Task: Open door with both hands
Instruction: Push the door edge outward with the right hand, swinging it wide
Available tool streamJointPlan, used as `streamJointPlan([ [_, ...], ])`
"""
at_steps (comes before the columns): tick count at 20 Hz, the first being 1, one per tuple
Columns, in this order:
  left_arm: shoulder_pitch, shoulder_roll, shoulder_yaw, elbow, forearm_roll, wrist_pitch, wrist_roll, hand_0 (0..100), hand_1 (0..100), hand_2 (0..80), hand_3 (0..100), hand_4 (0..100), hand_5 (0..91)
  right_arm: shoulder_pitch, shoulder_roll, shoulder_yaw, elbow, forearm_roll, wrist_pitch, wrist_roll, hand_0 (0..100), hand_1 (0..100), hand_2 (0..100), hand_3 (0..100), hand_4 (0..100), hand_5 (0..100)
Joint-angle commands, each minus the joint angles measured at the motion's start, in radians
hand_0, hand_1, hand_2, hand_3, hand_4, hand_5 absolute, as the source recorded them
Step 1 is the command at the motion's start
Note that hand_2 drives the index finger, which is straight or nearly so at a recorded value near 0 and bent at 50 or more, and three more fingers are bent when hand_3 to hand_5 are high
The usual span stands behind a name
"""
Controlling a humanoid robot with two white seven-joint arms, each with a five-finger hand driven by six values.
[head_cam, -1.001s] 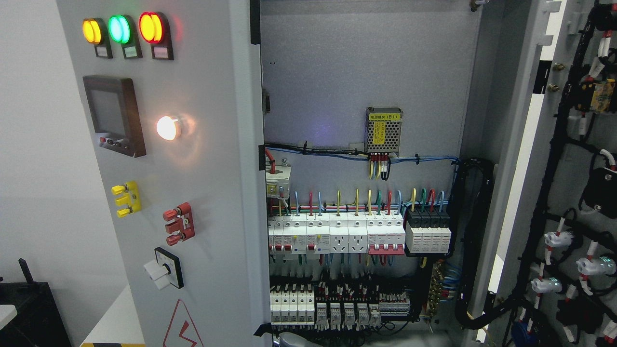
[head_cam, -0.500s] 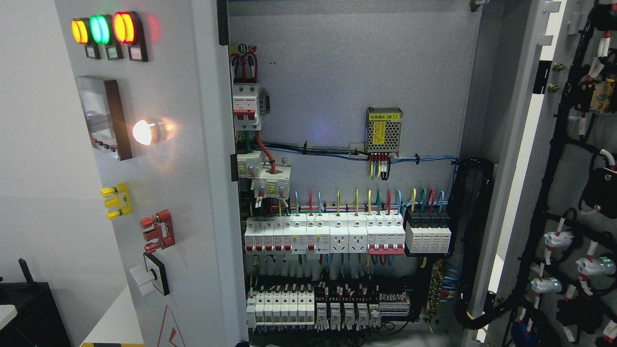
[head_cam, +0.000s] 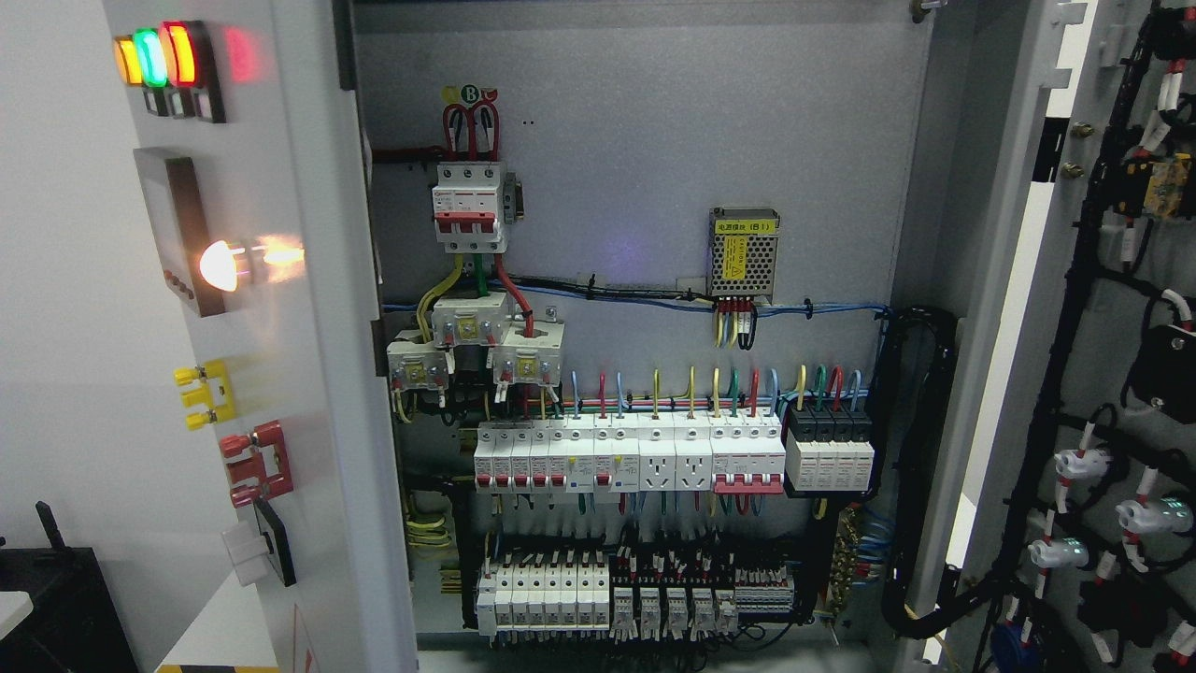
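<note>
The grey metal left door [head_cam: 308,374] of the electrical cabinet stands swung well open at the picture's left, its outer face turned towards the camera at a steep angle. On that face sit three lit indicator lamps, amber, green and red [head_cam: 154,58], near the top, a dark-framed display panel [head_cam: 182,229] below them, a glowing white lamp [head_cam: 224,264], a yellow terminal block [head_cam: 207,393], a red terminal block [head_cam: 257,463] and a black-and-white rotary switch [head_cam: 262,551] lower down. The grey right door [head_cam: 1074,280] is also open at the picture's right, showing black cable looms and white connectors [head_cam: 1074,463] on its inner side. Between the doors, the cabinet's grey back plate [head_cam: 654,121] carries a red-and-white three-pole breaker [head_cam: 470,206], a perforated metal power supply with a yellow label [head_cam: 745,250], a row of white breakers and sockets [head_cam: 631,458] with coloured wires, and a lower row of white modules [head_cam: 598,598]. A black box [head_cam: 56,608] sits at lower left. Neither robot hand is in view, so the state of each cannot be told.
</note>
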Motion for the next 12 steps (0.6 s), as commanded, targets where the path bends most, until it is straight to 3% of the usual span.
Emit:
streamJointPlan([
  [1, -0.001, -0.001, 0.000, -0.003, 0.000, 0.000, 0.000, 0, 0, 0.0, 0, 3, 0.0, -0.001, 0.040, 0.063, -0.009, 0.009, 0.032, -0.011, 11, 0, 0, 0, 0, 0],
  [4, 0.001, 0.001, 0.000, -0.003, 0.000, 0.000, 0.000, 0, 0, 0.0, 0, 3, 0.0, -0.004, 0.048, 0.069, -0.009, 0.010, 0.076, -0.015, 11, 0, 0, 0, 0, 0],
  [12, -0.001, -0.001, 0.000, -0.003, 0.000, 0.000, 0.000, 0, 0, 0.0, 0, 3, 0.0, -0.024, 0.094, 0.086, -0.002, 0.030, 0.079, -0.017, 11, 0, 0, 0, 0, 0],
])
